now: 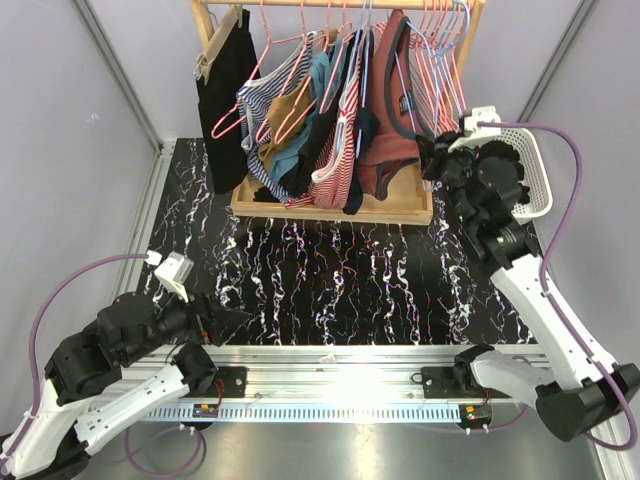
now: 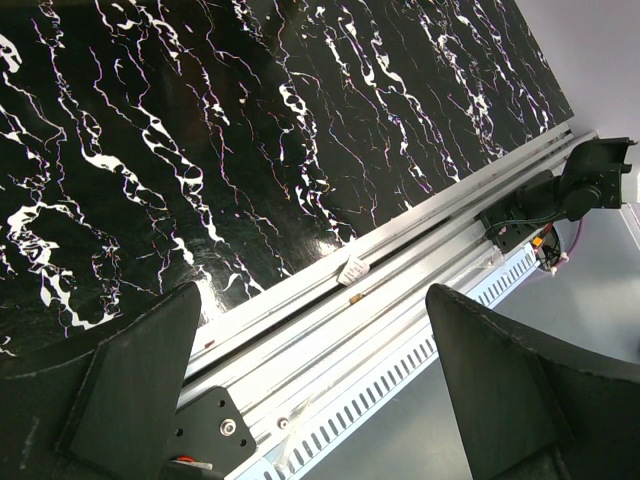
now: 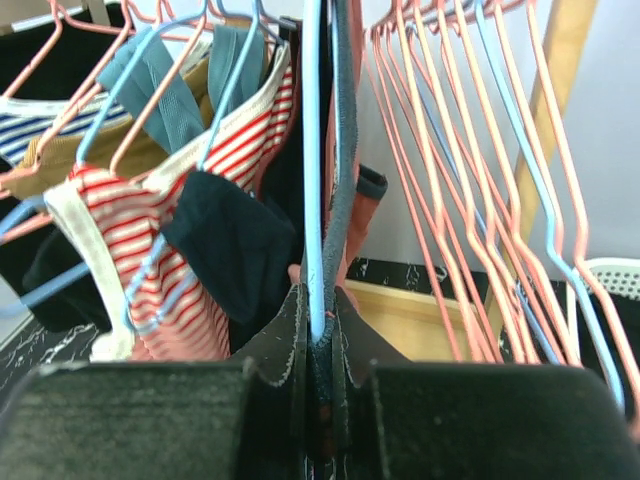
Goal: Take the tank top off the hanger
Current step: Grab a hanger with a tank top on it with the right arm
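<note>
A dark red tank top with a grey-trimmed strap hangs on a light blue wire hanger at the right side of the clothes on the rack. My right gripper is raised beside it. Its jaws are shut on the grey strap, with the blue hanger wire pinched in alongside. Most of the tank top's body is hidden in the right wrist view. My left gripper rests low at the near left and stands wide open over the rail with nothing between its fingers.
A wooden rack with a base tray holds red-striped tops, a blue-striped one and a black garment. Several bare pink hangers hang right of my right gripper. A white basket stands at the far right. An aluminium rail runs along the near edge.
</note>
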Controlling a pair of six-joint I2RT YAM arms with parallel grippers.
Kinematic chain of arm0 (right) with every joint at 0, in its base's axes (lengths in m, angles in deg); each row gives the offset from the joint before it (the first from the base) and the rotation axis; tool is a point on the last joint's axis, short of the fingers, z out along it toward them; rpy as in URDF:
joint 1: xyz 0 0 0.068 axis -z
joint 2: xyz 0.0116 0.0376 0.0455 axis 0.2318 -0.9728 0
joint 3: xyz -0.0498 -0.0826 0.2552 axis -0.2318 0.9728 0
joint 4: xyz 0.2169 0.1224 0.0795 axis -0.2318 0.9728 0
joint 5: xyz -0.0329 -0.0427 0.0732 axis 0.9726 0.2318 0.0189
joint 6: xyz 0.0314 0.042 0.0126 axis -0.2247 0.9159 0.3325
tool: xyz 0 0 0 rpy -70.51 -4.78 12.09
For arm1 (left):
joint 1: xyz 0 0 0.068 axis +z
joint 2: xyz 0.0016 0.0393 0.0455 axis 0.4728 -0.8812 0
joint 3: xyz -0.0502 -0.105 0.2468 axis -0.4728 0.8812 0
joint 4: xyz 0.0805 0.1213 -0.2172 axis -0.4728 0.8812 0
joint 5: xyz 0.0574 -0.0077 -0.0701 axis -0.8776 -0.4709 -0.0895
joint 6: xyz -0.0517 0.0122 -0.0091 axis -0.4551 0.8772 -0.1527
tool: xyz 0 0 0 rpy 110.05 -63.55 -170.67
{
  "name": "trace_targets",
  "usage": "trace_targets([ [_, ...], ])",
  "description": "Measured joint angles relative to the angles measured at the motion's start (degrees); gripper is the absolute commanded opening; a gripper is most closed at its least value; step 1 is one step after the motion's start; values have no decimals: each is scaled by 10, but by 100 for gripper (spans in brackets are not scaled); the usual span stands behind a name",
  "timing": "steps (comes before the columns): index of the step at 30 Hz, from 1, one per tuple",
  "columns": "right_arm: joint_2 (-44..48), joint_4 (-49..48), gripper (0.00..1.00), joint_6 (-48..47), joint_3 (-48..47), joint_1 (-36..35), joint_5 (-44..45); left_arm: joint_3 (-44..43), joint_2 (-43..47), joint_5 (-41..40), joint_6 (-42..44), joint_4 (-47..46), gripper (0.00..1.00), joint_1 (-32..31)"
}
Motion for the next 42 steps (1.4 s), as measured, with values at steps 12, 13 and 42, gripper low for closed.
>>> trace_targets([
  [12,255,49,0,41,149,0,-61,0,-1,0,0,-9,99,0],
  [13,282,63,0,43,148,0,-71,0,-2,1,0,-13,99,0],
  [42,263,425,0,92,-238,2,-366,4,-27,50,14,-119,99,0],
])
